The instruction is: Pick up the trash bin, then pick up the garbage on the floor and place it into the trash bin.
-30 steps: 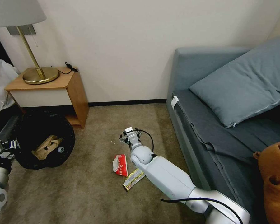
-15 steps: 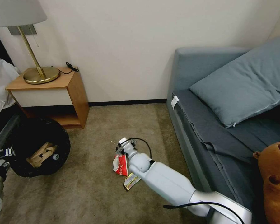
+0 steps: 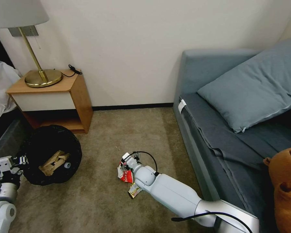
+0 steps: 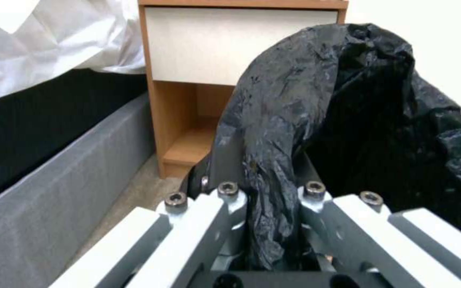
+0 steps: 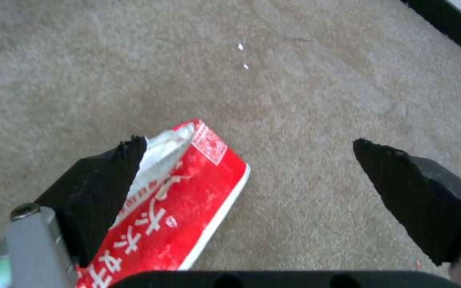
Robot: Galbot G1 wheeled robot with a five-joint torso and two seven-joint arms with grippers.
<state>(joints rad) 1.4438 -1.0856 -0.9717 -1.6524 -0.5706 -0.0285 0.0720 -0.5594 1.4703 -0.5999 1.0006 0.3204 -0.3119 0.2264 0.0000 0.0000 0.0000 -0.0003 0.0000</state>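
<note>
Lying on the carpet, the red-white wrapper (image 5: 177,200) sits off-centre between the right gripper (image 5: 246,168)'s wide-spread fingers, under one tip, so closing may only clip its edge. To the left, the left gripper (image 4: 262,224) pinches the trash bin (image 3: 51,155)'s black bag (image 4: 316,108), which could slip.

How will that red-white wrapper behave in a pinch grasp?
The red-white wrapper is torn open and flat on the carpet, so probably light and floppy. It looks glossy and may slip from the open right end effector.
</note>
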